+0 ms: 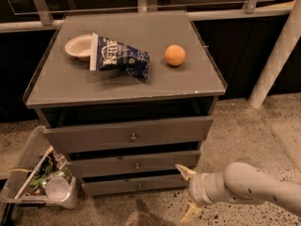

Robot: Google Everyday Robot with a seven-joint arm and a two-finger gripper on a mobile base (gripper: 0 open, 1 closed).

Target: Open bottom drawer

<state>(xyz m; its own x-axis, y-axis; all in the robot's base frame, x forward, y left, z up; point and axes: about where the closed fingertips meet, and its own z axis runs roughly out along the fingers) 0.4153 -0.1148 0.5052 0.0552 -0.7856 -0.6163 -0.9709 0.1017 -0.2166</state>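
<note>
Claw (187, 193) spread open just right of bottom drawer (139, 185).

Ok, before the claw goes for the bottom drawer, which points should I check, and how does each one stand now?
1. bottom drawer closed, front fully visible: ok.
2. Its knob uncovered: ok.
3. claw open, one finger high, one low: ok.
4. Claw lined up with the knob: not ok, it sits right of it, near the drawer's right end.
5. Claw touching the drawer front: cannot tell.
6. bin of rubbish beside the cabinet's left side, away from the arm's path: ok.
</note>
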